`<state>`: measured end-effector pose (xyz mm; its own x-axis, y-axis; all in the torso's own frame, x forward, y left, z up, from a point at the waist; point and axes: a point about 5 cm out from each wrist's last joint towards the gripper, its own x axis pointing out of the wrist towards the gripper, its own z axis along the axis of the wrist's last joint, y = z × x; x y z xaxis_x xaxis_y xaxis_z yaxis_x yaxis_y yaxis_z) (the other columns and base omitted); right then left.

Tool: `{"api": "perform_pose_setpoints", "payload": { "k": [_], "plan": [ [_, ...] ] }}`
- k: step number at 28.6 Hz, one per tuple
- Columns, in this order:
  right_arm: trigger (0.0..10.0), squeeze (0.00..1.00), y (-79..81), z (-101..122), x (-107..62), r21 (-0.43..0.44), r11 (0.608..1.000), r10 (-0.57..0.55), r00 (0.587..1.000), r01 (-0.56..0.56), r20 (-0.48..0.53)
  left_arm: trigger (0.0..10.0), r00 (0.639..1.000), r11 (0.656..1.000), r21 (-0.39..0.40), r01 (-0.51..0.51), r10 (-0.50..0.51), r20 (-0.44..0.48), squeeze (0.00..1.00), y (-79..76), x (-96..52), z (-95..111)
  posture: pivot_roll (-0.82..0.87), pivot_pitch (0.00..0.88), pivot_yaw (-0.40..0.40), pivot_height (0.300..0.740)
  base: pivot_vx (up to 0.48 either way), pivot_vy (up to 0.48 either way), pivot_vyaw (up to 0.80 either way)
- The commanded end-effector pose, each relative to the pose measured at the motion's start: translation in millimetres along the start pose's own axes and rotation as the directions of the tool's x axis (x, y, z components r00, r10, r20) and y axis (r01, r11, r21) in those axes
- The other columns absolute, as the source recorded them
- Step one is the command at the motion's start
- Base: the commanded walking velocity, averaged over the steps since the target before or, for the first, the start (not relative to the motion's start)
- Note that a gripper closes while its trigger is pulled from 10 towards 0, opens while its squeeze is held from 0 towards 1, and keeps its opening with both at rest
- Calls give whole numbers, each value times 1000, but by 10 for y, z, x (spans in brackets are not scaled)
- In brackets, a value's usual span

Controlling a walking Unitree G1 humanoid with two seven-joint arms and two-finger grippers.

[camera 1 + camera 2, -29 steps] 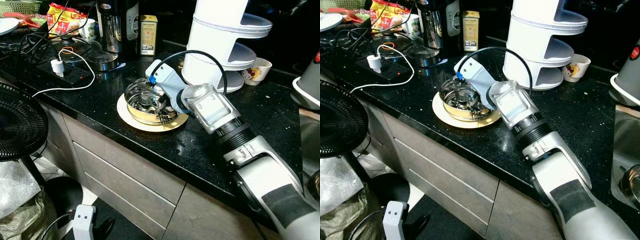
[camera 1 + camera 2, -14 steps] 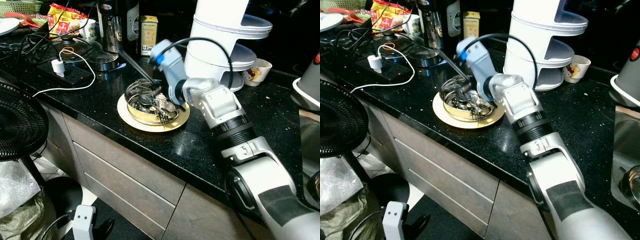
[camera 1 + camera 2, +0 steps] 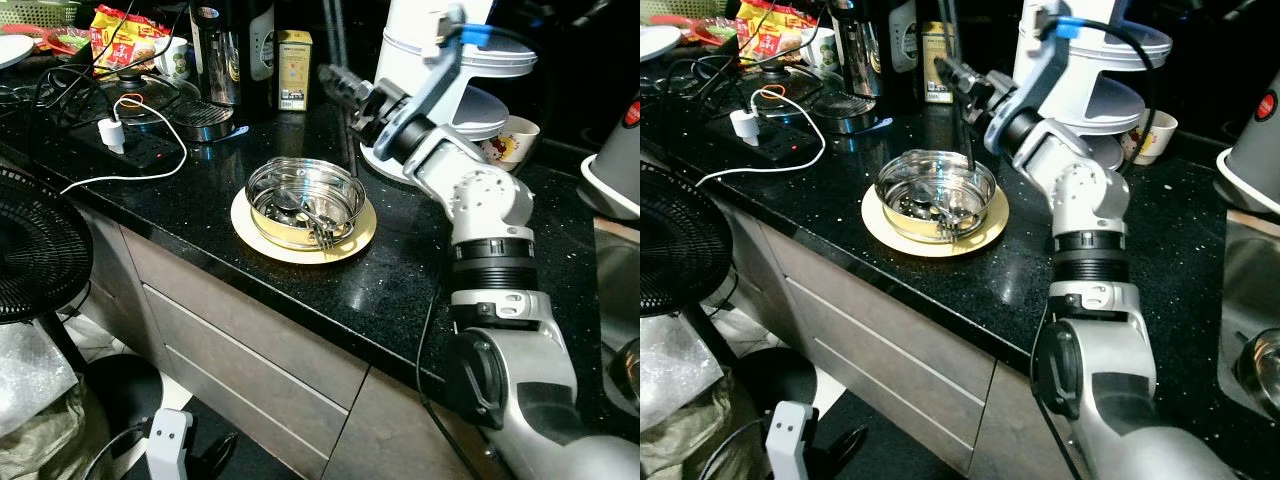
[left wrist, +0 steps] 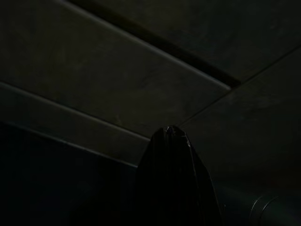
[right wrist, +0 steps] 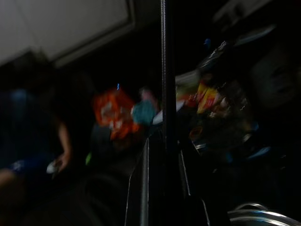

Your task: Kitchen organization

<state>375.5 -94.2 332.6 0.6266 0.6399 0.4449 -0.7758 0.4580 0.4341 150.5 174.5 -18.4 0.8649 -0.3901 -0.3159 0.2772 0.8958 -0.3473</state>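
The black table [image 3: 400, 290] runs across the frame, its front edge bare at lower centre. At upper centre stands the white tiered rack [image 3: 470, 90], with the right pincer [image 3: 962, 78] raised just before it, clamped on a thin dark utensil [image 3: 962, 120] hanging above the steel bowl [image 3: 305, 200]. The bowl sits on a yellow plate [image 3: 355, 240] mid-frame. The cup [image 3: 515, 140] stands right of the rack. The left pincer [image 4: 171, 141], fingers together, hangs by the drawers.

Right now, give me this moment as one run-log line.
right gripper: raised above counter, shut on thin dark utensil | steel bowl: on yellow plate, cutlery inside | left gripper: idle, shut
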Motion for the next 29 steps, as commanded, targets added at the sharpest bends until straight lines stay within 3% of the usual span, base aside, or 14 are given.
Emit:
{"api": "perform_pose_setpoints", "payload": {
  "k": [1, 5, 9, 11, 12, 13, 14, 15, 17, 19, 20, 24, 27, 29],
  "plan": [
    [10000, 0, -18, 127, -67, 22, 1000, 7, 997, -8, 73, 10000, 998, 998, -24, 53, -52, 40, 0, -35, -9, 101, 98, 0, -61, 740, 0, 0, -763],
    [10000, 0, 16, 162, -93, 57, 997, 49, 993, -55, 105, 10000, 977, 986, -46, 161, -153, 148, 0, -151, -70, 431, 105, 0, -62, 740, 0, 0, -763],
    [10000, 0, 86, 171, -118, 92, 987, 121, 984, -133, 132, 10000, 893, 923, -34, 384, -363, 265, 0, -468, -177, 929, 117, 0, -66, 740, 0, 0, -764],
    [10000, 0, 135, 173, -125, 103, 978, 167, 976, -182, 144, 10000, 821, 853, -36, 521, -488, 297, 0, -681, -240, 1112, 118, 0, -67, 740, 0, 0, -763],
    [10000, 0, 175, 176, -138, 106, 970, 199, 968, -217, 153, 10000, 744, 775, -31, 631, -593, 307, 0, -861, -301, 1227, 119, 0, -69, 740, 0, 0, -763],
    [10000, 0, 175, 176, -138, 106, 970, 199, 968, -217, 153, 10000, 744, 775, -31, 631, -593, 307, 0, -861, -301, 1227, 119, 0, -69, 740, 0, 0, -763],
    [10000, 0, 188, 179, -143, 109, 968, 207, 966, -225, 157, 10000, 693, 724, -24, 690, -650, 311, 0, -966, -333, 1295, 115, 0, -66, 740, 0, 0, -763],
    [10000, 0, 172, 171, -142, 100, 974, 188, 971, -204, 149, 10000, 683, 718, -5, 696, -660, 314, 0, -1001, -320, 1333, 115, 0, -66, 740, 0, 0, -769],
    [10000, 0, 159, 166, -141, 93, 978, 174, 974, -188, 142, 10000, 679, 717, 7, 697, -663, 316, 0, -1020, -309, 1357, 115, 0, -66, 740, 0, 0, -769],
    [10000, 0, 79, 148, -133, 47, 995, 79, 991, -84, 110, 10000, 704, 766, 36, 641, -606, 370, 0, -1026, -182, 1491, 104, 0, -63, 740, 0, 0, -763],
    [10000, 0, -3, 109, -120, -37, 999, -23, 998, 26, 59, 10000, 736, 822, 42, 567, -529, 423, 0, -1017, -62, 1619, 102, 0, -62, 740, 0, 0, -763],
    [10000, 0, -48, 81, -110, -97, 992, -79, 996, 82, 35, 10000, 751, 855, 41, 518, -477, 456, 0, -1019, 10, 1711, 102, 0, -62, 740, 0, 0, -763],
    [10000, 0, -164, -20, -99, -380, 900, -249, 968, 216, -38, 10000, 784, 916, 87, 391, -381, 490, 0, -1065, 140, 1898, 102, 0, -62, 740, 0, 0, -769],
    [10000, 0, -181, -71, -100, -442, 870, -273, 960, 217, -65, 10000, 788, 923, 102, 371, -371, 491, 0, -1075, 158, 1917, 94, 0, -61, 740, 0, 0, -384]
  ]
}}
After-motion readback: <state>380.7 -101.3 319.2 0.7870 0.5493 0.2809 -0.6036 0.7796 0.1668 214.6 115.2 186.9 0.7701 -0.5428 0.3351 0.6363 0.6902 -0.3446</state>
